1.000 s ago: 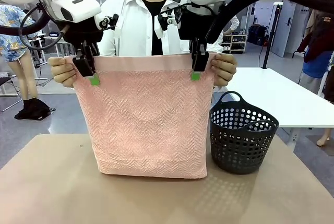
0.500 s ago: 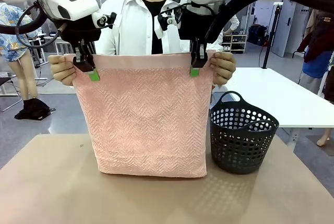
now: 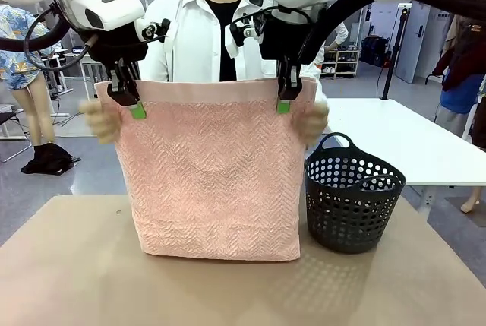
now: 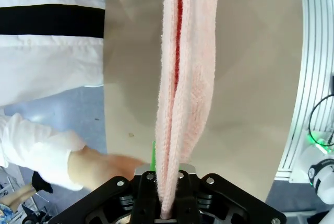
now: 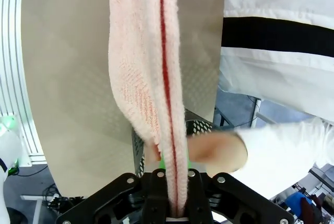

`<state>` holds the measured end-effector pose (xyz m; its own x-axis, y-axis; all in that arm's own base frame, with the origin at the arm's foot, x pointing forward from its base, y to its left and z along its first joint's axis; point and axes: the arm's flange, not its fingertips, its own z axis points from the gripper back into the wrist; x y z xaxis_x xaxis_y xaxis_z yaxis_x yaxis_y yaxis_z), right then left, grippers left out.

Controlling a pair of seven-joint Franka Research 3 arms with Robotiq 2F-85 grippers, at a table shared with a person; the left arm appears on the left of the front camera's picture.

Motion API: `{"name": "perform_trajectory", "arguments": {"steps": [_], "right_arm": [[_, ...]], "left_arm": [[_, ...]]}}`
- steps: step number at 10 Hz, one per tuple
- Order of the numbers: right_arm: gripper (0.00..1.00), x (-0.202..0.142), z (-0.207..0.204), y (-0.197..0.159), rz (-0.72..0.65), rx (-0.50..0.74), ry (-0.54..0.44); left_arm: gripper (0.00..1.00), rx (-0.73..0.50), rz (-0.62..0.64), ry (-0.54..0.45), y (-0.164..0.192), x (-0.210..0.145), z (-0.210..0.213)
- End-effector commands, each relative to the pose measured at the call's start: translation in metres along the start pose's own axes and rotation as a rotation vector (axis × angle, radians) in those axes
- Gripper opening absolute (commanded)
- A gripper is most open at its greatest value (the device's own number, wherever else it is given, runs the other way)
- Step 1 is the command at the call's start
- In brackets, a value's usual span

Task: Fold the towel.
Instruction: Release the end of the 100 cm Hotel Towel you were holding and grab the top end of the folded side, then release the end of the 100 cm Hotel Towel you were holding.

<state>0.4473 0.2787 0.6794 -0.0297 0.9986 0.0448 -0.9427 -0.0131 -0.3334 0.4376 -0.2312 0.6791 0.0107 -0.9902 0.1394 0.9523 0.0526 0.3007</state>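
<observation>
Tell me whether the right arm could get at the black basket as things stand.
Probably not yet. The basket stands near, below and beside the right gripper, but that gripper is shut on the towel's top edge, so reaching down would drag the towel along.

Salmon-pink towel (image 3: 209,181) hangs doubled (herringbone weave), bottom edge touching table.
</observation>
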Motion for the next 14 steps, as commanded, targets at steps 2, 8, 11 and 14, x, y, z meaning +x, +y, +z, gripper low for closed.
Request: {"name": "perform_trajectory", "arguments": {"steps": [2, 8, 11, 14], "right_arm": [[0.00, 0.0000, 0.0027, 0.0009, 0.002, -0.006, 0.001], [0.00, 0.0000, 0.0027, 0.0009, 0.002, -0.006, 0.001], [0.00, 0.0000, 0.0027, 0.0009, 0.002, -0.006, 0.001], [0.00, 0.0000, 0.0027, 0.0009, 0.002, -0.006, 0.001]], "left_arm": [[0.00, 0.005, -0.002, 0.004, 0.0003, -0.0011, 0.0016], [0.00, 0.005, -0.002, 0.004, 0.0003, -0.0011, 0.0016], [0.00, 0.005, -0.002, 0.004, 0.0003, -0.0011, 0.0016], [0.00, 0.005, -0.002, 0.004, 0.0003, -0.0011, 0.0016]]}}
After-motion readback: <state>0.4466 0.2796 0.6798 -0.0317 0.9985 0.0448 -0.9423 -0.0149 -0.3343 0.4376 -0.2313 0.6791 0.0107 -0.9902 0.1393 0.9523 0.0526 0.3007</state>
